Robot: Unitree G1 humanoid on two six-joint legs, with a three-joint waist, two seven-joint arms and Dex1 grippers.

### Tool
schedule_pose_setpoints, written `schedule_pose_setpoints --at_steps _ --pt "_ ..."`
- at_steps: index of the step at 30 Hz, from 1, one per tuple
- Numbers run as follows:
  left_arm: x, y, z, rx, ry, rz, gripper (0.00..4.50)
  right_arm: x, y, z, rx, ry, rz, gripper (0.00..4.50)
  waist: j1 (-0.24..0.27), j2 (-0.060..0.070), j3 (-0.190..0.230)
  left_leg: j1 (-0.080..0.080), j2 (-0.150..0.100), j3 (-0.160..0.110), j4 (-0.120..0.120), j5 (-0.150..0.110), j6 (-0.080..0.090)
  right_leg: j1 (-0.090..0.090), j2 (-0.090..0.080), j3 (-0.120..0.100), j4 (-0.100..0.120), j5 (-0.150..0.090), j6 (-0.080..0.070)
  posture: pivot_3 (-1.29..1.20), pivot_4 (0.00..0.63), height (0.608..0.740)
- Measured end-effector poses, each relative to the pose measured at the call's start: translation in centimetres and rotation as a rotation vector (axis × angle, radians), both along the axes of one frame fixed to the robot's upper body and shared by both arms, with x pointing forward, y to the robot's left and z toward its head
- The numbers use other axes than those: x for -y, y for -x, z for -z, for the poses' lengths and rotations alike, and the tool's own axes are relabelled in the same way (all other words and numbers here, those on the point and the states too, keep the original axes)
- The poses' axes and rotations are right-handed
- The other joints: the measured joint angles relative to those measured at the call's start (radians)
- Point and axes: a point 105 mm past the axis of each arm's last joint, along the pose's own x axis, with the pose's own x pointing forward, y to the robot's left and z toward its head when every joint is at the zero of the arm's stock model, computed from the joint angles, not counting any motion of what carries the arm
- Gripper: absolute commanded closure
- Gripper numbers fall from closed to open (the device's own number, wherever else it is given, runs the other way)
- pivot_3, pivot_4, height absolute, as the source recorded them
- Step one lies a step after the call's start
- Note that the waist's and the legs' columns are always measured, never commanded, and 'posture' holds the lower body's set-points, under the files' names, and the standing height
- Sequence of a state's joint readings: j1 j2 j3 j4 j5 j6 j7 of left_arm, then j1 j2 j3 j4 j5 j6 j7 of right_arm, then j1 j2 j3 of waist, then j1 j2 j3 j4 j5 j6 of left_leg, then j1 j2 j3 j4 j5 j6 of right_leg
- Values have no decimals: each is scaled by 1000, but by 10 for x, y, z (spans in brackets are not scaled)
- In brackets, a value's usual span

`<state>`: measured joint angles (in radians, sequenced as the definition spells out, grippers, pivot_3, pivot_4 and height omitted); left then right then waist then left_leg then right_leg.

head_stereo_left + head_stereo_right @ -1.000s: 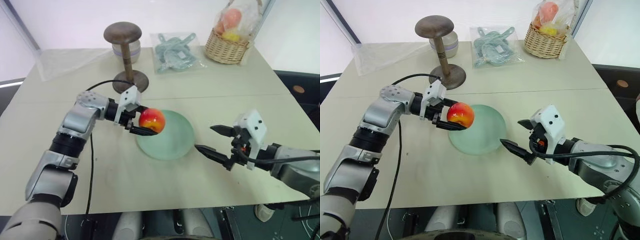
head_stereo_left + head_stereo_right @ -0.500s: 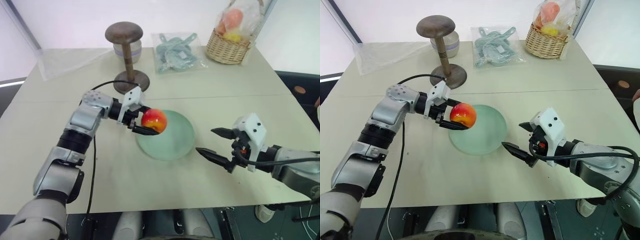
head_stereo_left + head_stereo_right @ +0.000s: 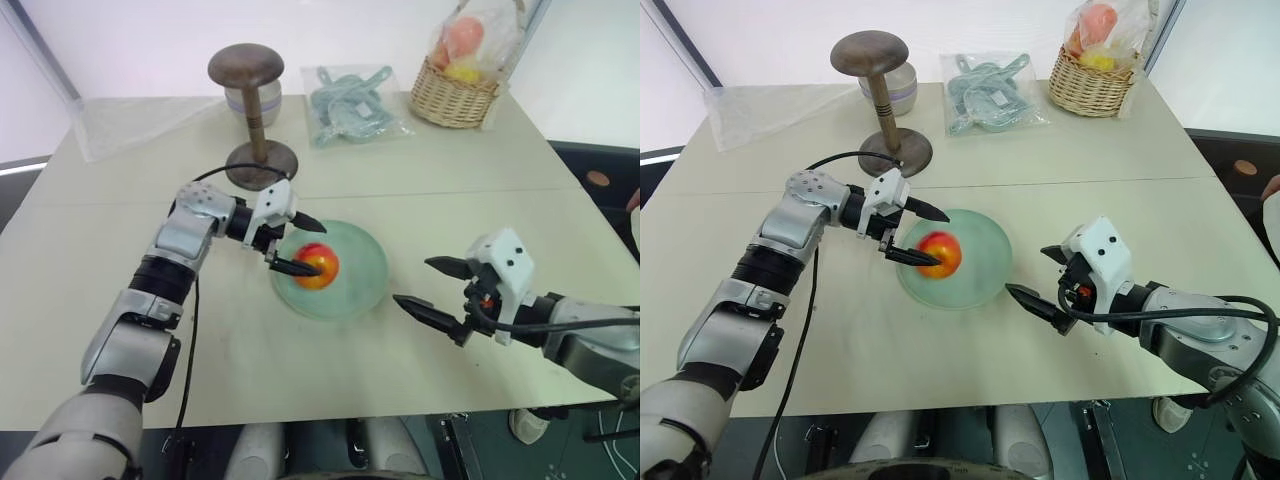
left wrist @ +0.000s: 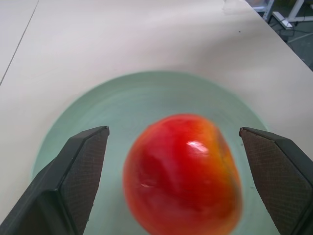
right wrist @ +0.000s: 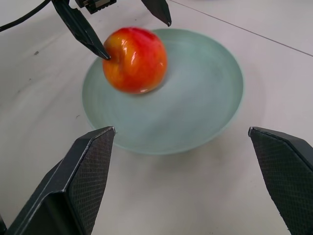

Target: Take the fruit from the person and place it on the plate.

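- Seeing my left gripper (image 3: 923, 233) spread wide, the fruit (image 3: 940, 253) between its fingers on the plate (image 3: 980, 275), possibly brushing one tip.
- My right gripper (image 3: 1032, 272), also spread, sits farther off.

A red-orange fruit (image 3: 316, 265) with a yellow patch is seen on a pale mint-green plate (image 3: 355, 285). The table (image 3: 400, 170) is coloured beige. A dark brown stand (image 3: 250, 110) is shown, and a tan woven basket (image 3: 455, 95) with orange and yellow fruits in clear wrap. Black fingers (image 3: 290, 268) with a cross-hatched pad texture are carried on grey-and-white arms.
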<state>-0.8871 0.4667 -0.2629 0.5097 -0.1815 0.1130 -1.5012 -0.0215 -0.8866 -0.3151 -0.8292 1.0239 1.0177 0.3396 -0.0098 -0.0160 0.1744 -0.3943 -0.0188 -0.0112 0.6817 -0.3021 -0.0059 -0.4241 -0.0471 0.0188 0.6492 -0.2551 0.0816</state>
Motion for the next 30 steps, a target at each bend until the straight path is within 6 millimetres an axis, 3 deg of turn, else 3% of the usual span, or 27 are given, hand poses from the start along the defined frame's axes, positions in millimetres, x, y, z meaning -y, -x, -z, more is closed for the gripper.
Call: schedule_pose_setpoints --at_steps 7,15,30 --pt "-1 0 -4 -12 20 -10 48 0 0 0 1 -1 1 0 0 0 0 0 0 0 0 0 0 0 0 0 0 0 0 0 150 740" --pt "-2 0 -46 45 118 -34 48 0 0 0 2 -2 2 0 -2 0 0 0 0 0 0 0 0 0 0 0 0 0 0 0 150 740" --pt "-74 11 -78 177 -2 -168 48 1 0 -2 14 -7 -2 0 -2 0 0 0 0 0 0 0 0 0 0 0 0 0 0 0 150 740"
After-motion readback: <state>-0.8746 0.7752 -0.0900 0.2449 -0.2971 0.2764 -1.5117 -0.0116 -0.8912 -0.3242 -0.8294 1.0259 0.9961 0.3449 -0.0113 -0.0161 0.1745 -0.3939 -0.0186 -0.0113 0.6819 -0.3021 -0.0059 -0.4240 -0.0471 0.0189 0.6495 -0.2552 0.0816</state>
